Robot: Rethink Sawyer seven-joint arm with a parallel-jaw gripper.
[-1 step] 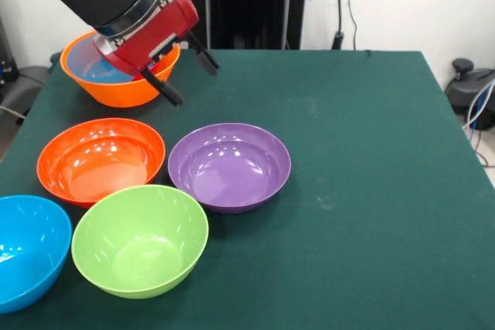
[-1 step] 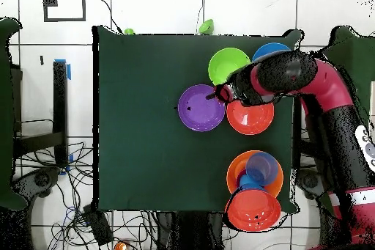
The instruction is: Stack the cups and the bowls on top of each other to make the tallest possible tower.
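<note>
The gripper (image 1: 186, 75), fingers spread and empty, hangs above the edge of the purple bowl (image 1: 230, 166). Orange-red (image 1: 100, 160), lime (image 1: 140, 239) and blue (image 1: 29, 251) bowls cluster beside the purple one.

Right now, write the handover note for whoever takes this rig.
Gripper: jaws open, empty, raised over the bowls.
Light-blue plastic tumbler: inside the wide orange plastic bowl.
Glossy red-orange bowl, purple bowl, lime-green bowl and blue bowl: side by side on the green table, none stacked.
Done: the tumbler in the orange bowl.
Left: stack the four loose bowls into the tower.
</note>
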